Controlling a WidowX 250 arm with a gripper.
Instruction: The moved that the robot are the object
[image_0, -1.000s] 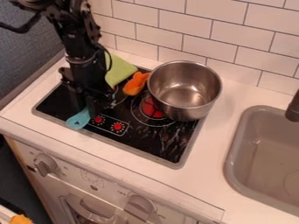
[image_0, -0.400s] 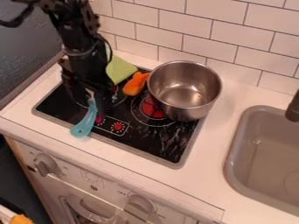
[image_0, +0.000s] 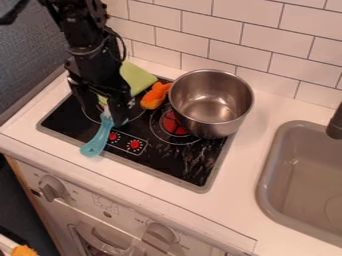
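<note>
Teal utensil (image_0: 98, 141) lies at the front-left of the cooktop (image_0: 170, 167), handle end at its front rim. Above its other end, the gripper (image_0: 105, 116) has its fingers apart. Perhaps it is already placed; with no destination named, completion remains uncertain.

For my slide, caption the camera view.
Robot gripper over a black cooktop, with a turquoise utensil, orange object and steel pot.

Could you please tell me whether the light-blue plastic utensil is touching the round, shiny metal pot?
Apart. The camera view shows a plain gap, with the black cooktop and its red dials between the utensil and the pot.
</note>
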